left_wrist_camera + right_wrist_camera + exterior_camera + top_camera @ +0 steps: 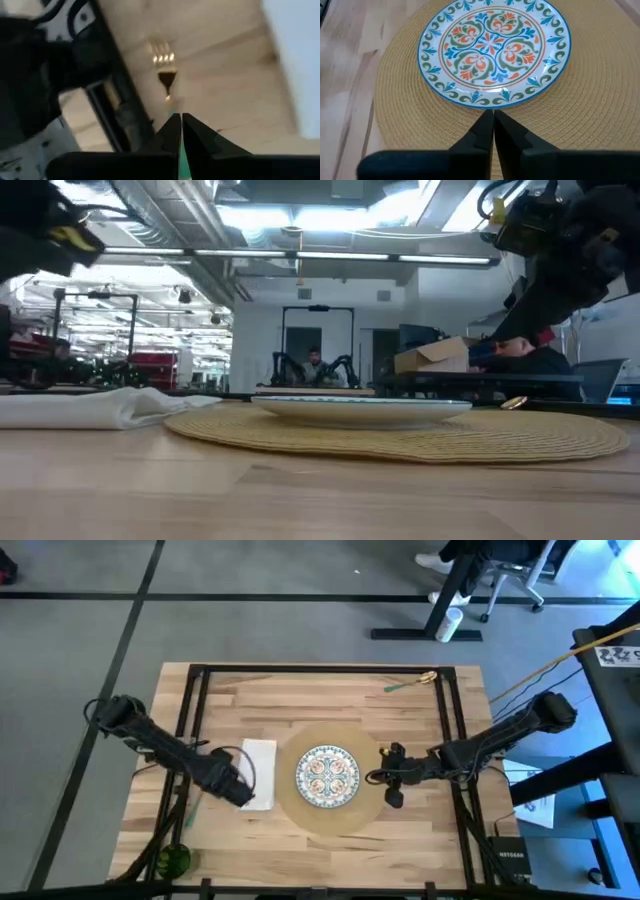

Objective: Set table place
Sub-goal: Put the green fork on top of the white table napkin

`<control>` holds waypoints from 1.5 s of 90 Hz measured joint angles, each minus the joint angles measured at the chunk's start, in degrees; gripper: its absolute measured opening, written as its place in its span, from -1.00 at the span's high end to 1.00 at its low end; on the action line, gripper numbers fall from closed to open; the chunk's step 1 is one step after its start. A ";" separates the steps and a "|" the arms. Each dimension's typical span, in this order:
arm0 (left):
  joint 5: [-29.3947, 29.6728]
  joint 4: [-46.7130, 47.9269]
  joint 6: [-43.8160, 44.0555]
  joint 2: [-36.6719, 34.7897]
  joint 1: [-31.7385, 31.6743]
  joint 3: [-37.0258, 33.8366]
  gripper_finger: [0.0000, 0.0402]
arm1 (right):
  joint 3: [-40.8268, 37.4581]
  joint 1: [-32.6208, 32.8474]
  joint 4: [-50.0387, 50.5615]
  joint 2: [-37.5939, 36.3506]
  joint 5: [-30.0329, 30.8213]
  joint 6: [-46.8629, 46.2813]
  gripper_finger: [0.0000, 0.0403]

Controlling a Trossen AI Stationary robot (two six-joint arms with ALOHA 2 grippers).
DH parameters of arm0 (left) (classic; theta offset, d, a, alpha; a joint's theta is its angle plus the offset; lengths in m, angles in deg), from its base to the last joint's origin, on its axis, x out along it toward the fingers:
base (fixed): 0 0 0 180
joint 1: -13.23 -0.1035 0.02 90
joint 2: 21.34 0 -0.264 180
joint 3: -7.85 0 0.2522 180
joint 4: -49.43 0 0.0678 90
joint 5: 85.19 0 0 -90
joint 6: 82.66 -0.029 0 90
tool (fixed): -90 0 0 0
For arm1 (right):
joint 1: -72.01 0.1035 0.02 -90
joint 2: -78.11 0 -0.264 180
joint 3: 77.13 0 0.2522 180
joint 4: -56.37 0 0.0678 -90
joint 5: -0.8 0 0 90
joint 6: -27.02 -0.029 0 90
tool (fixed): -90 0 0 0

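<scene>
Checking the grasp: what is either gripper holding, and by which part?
Left gripper holds nothing; right gripper holds nothing.

Wooden table (300,690): round placemat (290,805), white napkin (260,765), far-edge utensil (410,683).

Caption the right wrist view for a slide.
Right gripper, fingers shut, over the tan placemat and facing the patterned plate on it.

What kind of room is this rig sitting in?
Probably a robotics lab or workshop: the wooden table stands on grey floor near an office chair, and open ceiling ducts and another arm rig show behind.
</scene>
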 joint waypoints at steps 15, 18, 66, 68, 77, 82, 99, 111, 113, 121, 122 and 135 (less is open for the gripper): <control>-1.41 -2.94 2.89 -0.28 3.39 -1.83 1.00 | 0.00 -0.02 -0.02 0.00 -0.58 0.00 1.00; -1.43 -4.24 3.26 -0.57 3.80 -2.74 1.00 | 0.00 -0.01 -0.02 0.02 -0.59 0.00 1.00; 1.10 -18.15 13.63 -13.96 8.33 -18.91 1.00 | 0.00 -0.02 -0.09 0.02 -0.61 0.00 1.00; 1.47 -18.08 13.97 -14.43 8.47 -18.91 1.00 | 0.00 0.00 -0.07 0.02 -0.59 0.00 1.00; 2.22 -18.04 14.75 -15.38 8.68 -18.91 0.98 | 0.00 0.00 -0.06 0.02 -0.55 0.02 1.00; 2.31 -18.05 14.85 -15.47 8.68 -18.91 0.95 | 0.00 -0.02 -0.07 0.02 -0.52 0.02 1.00; 2.29 -18.08 14.67 -15.50 8.66 -18.91 0.78 | 0.00 -0.02 -0.07 0.02 -0.51 0.01 1.00; 1.51 -18.06 16.94 -15.43 8.47 -18.91 0.64 | 0.00 -0.02 -0.07 0.02 -0.50 0.02 1.00; 1.10 -18.03 17.42 -15.31 8.43 -18.91 0.63 | 0.00 -0.02 -0.07 0.02 -0.50 0.02 1.00; 0.61 -17.86 18.61 -14.15 8.44 -18.91 0.57 | 0.00 -0.02 -0.07 0.02 -0.48 0.02 1.00; 0.61 -17.86 18.63 -13.91 8.44 -18.91 0.56 | 0.00 -0.02 -0.07 0.02 -0.48 0.02 1.00; -1.07 -17.91 18.21 -10.19 8.42 -18.91 0.52 | 0.00 -0.02 -0.06 0.01 -0.47 0.02 1.00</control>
